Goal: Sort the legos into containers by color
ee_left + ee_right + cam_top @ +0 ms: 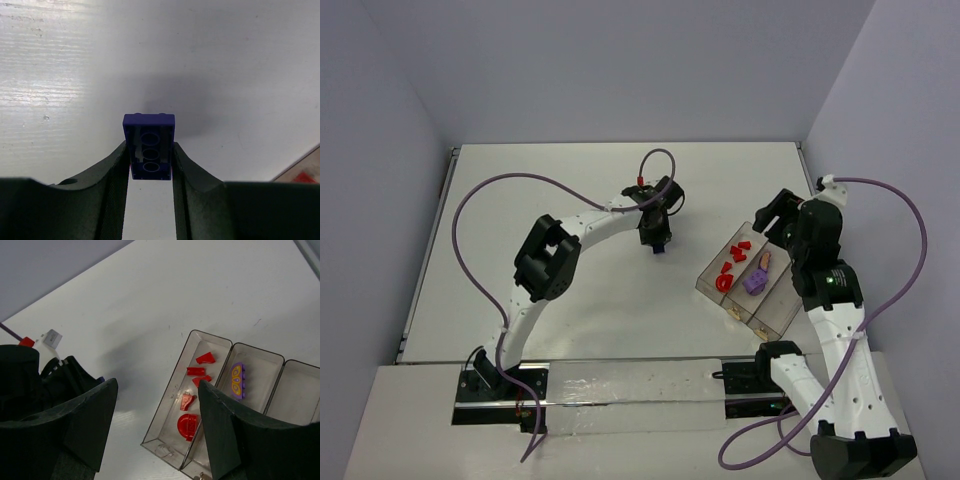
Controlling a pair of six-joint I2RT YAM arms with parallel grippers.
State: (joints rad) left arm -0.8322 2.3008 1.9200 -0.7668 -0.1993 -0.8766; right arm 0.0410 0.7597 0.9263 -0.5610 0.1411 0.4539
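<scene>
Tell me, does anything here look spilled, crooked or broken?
Nothing looks spilled or broken. The tray sits diagonally on the table, but the red pieces lie together in its end compartment and a purple piece in the middle one. The only one outside is the dark blue brick, pinched in the left gripper.

Overhead view. The left arm (590, 228) reached across the white desk (570, 190). The left claw (657, 243) pointed down near the desk's centre, with a dark blue brick (660, 249) at its tip. To the right lay a clear tray (704, 283) of three compartments. Red pieces (725, 281) lay in the leftmost compartment and a light purple brick (755, 281) in the middle one. The right claw (772, 218) hung beside the tray's far end.
</scene>
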